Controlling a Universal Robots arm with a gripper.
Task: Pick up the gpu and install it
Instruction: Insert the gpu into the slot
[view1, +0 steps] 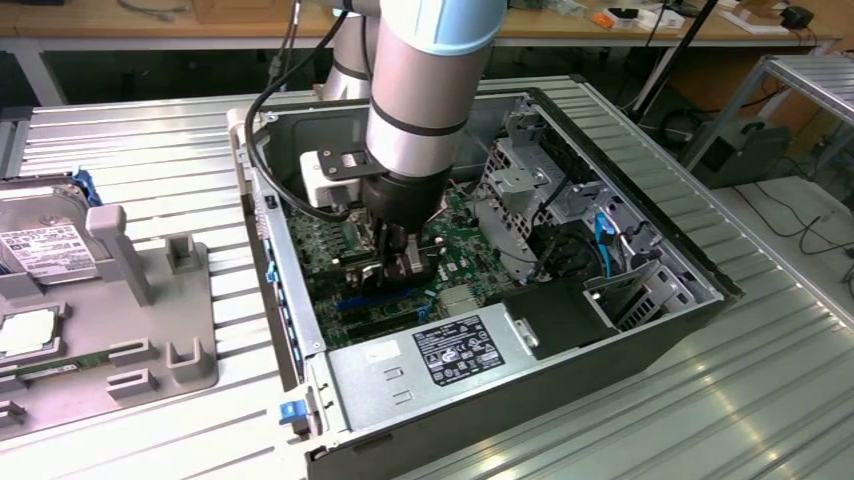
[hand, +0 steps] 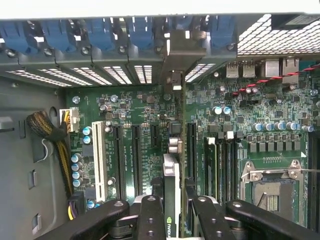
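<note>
Exterior view: the arm reaches down into an open computer case that lies on its side on a ribbed metal tabletop. The end effector sits low inside the case, just above the green motherboard. A thin dark card, the gpu, stands on edge between its fingers, over the expansion slots. A silver power supply with a black label occupies the near end of the case. Blue cables run inside the case toward the exterior view's right. On the exterior view's left, well apart from the case, a grey fixture carries a silver hard drive with a white label.

Wrist view: the end effector is closed on the gpu, with one black finger on each flat face of the card. The card is seen edge-on and upright, its silver bracket reaching the rear wall of the case, among the slot covers with blue latches. The card's lower edge is over the motherboard beside a long black slot; whether it is seated cannot be told. A white slot lies further to one side, near a bundle of yellow and black wires. The empty processor socket lies on the other side of the card.
</note>
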